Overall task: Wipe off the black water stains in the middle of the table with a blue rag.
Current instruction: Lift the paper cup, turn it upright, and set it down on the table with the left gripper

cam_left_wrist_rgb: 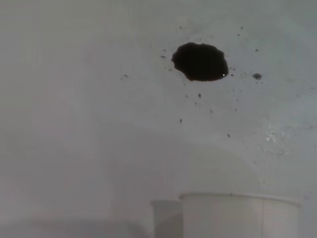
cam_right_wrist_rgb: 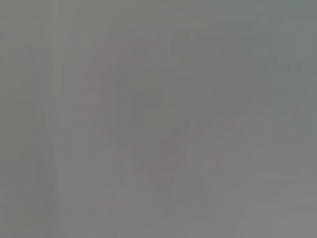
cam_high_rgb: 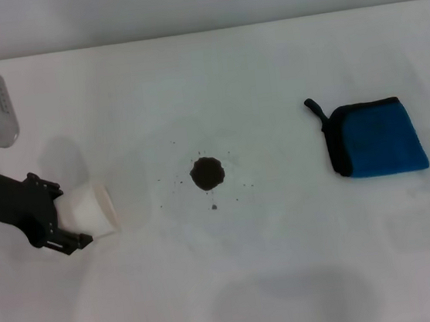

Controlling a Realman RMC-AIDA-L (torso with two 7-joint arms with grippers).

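Note:
The black water stains (cam_high_rgb: 207, 173) are a small dark blot ringed by tiny specks in the middle of the white table (cam_high_rgb: 267, 69). They also show in the left wrist view (cam_left_wrist_rgb: 200, 61). The blue rag (cam_high_rgb: 376, 139), with black edging and a loop, lies flat to the right of the blot, untouched. My left gripper (cam_high_rgb: 70, 215) is at the left, shut on a white paper cup (cam_high_rgb: 92, 210) tilted on its side, its mouth toward the blot. The cup rim shows in the left wrist view (cam_left_wrist_rgb: 240, 215). My right gripper is out of view.
The right wrist view shows only plain grey. A soft shadow lies on the table near the front edge (cam_high_rgb: 293, 303).

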